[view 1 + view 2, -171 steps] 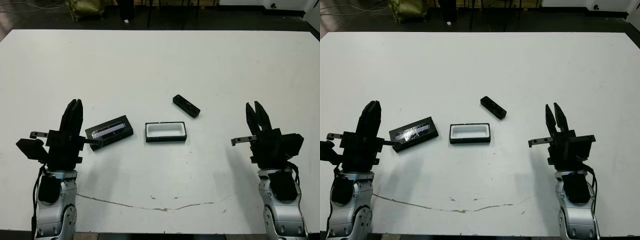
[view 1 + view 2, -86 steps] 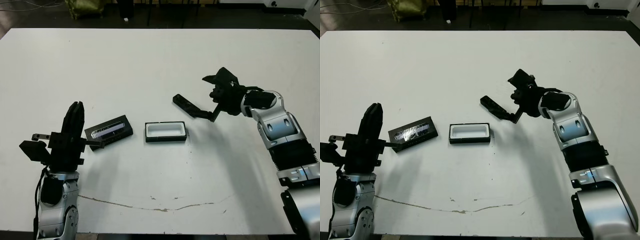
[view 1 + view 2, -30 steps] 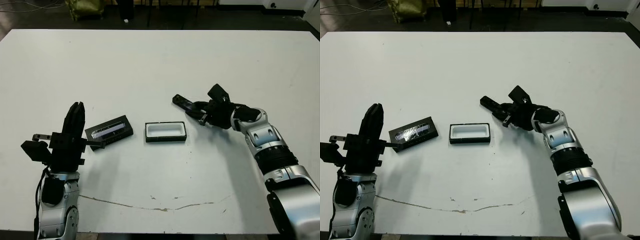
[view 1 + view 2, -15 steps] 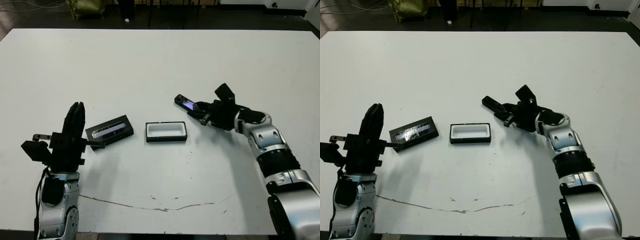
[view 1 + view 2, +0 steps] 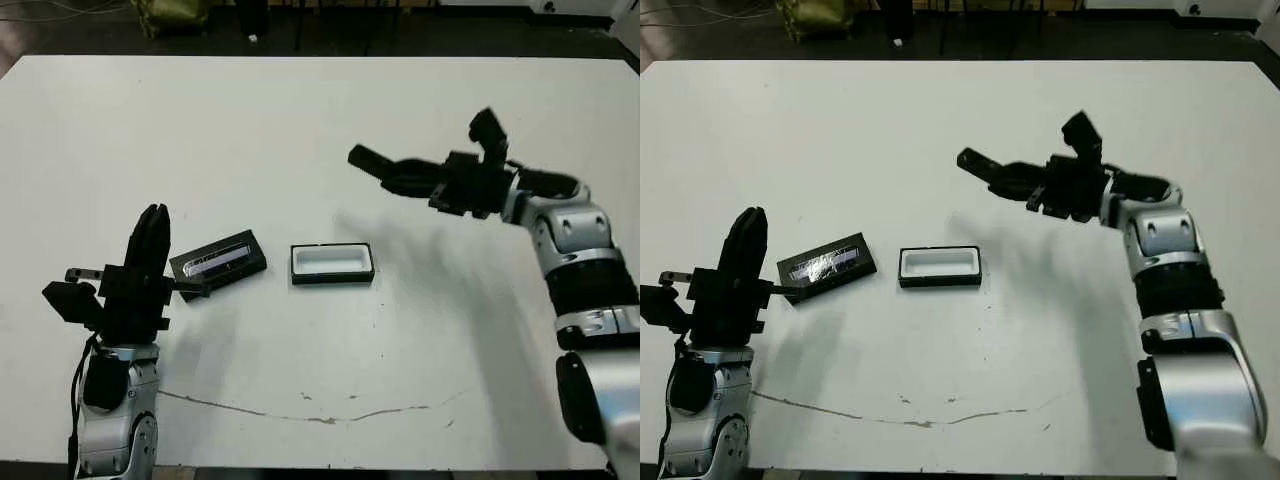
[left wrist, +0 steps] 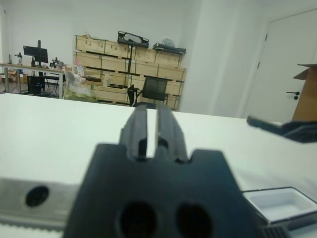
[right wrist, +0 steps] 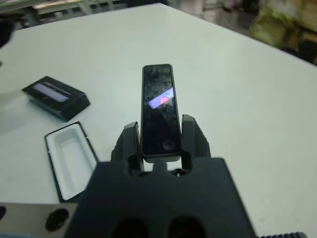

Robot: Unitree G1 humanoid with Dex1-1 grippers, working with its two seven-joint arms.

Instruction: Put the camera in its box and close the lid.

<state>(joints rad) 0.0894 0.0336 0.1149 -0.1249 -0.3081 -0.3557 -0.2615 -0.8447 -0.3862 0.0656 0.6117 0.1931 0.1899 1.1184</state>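
Right wrist view, fingers [image 7: 188, 133] clamped on camera [image 7: 159, 110], now lifted off table [image 5: 300, 120], left fingers [image 6: 147, 127] together.

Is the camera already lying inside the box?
No. The right gripper holds the camera up in the air, while the box sits empty on the table.

Both eye views look steeply down from the head onto the table [image 5: 300, 120], sharing the box [image 5: 332, 263] at centre. The left wrist view skims low toward the box; the right wrist view looks down on it from close above.
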